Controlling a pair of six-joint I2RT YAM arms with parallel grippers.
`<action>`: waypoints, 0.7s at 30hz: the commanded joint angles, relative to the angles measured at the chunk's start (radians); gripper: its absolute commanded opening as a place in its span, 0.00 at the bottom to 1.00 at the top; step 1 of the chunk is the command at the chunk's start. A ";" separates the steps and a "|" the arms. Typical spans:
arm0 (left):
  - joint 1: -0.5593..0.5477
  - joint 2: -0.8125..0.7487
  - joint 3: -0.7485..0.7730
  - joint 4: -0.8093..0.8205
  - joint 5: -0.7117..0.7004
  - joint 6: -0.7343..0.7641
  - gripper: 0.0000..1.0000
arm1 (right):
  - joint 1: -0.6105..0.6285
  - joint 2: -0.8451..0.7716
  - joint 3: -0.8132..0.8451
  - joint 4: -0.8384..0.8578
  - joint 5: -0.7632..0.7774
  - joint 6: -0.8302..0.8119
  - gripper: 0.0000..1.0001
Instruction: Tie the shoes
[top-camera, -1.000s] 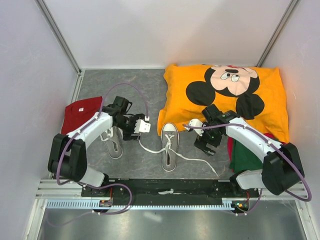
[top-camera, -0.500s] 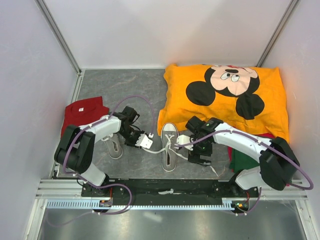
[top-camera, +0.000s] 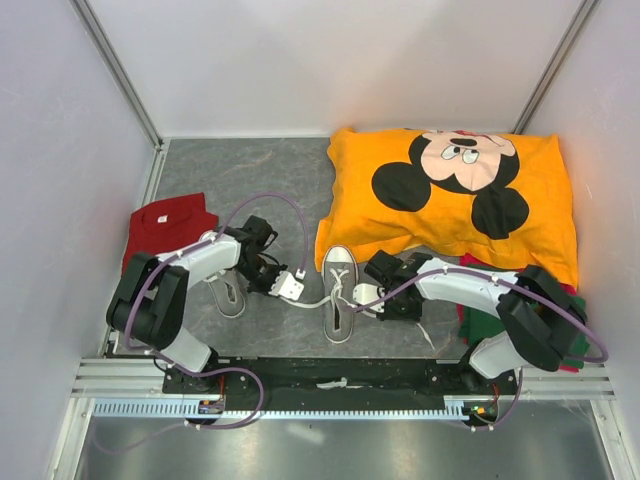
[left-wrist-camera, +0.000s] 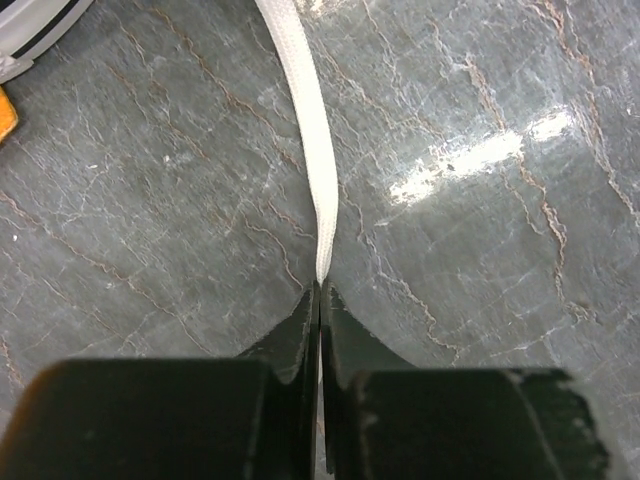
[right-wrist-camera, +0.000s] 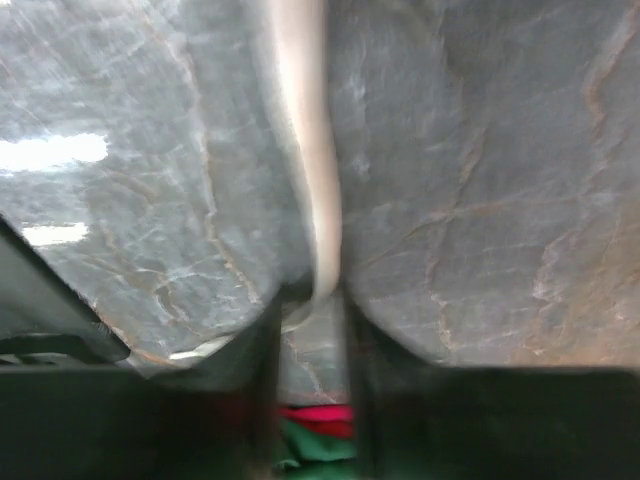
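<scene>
**Surface and room.** We record a grey marbled tabletop (top-camera: 230, 170), enclosed by plain white walls (top-camera: 330, 60) with metal corner posts (top-camera: 120, 70).

**Loose items.**
- An orange cushion (top-camera: 370, 215) printed with a cartoon mouse lies at the far right.
- A red cloth (top-camera: 160, 225) lies at the left edge.
- A green cloth (top-camera: 478, 322) lies under the right arm.

**Shoes.** We list two.
- The centre shoe (top-camera: 338, 290) sits near the arm bases, with its white toe cap pointing away from them.
- The second shoe (top-camera: 228, 292) lies to its left, partly covered by the left arm.

**Left gripper** (top-camera: 291, 287). It is low over the tabletop between the two shoes. In the wrist view we see its fingers (left-wrist-camera: 295, 330) pressed together, clenched on the left lace (left-wrist-camera: 300, 120). The lace leaves the tips and runs flat across the tabletop.

**Right gripper** (top-camera: 366, 298). It sits just beside the centre shoe's right flank. The wrist view is blurred. We see its dark fingers (right-wrist-camera: 262, 350) standing a narrow gap apart, with the right lace (right-wrist-camera: 305, 150) running down between them. We cannot tell whether they pinch it.
</scene>
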 joint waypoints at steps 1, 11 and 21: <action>-0.002 -0.054 -0.040 0.062 0.050 -0.008 0.02 | 0.003 -0.021 -0.073 0.073 0.066 0.006 0.15; 0.015 -0.408 0.068 -0.148 0.212 -0.268 0.02 | -0.049 -0.188 0.151 0.091 0.041 0.058 0.00; 0.010 -0.704 0.027 -0.224 0.273 -0.386 0.01 | -0.047 -0.041 0.574 0.114 -0.311 0.099 0.00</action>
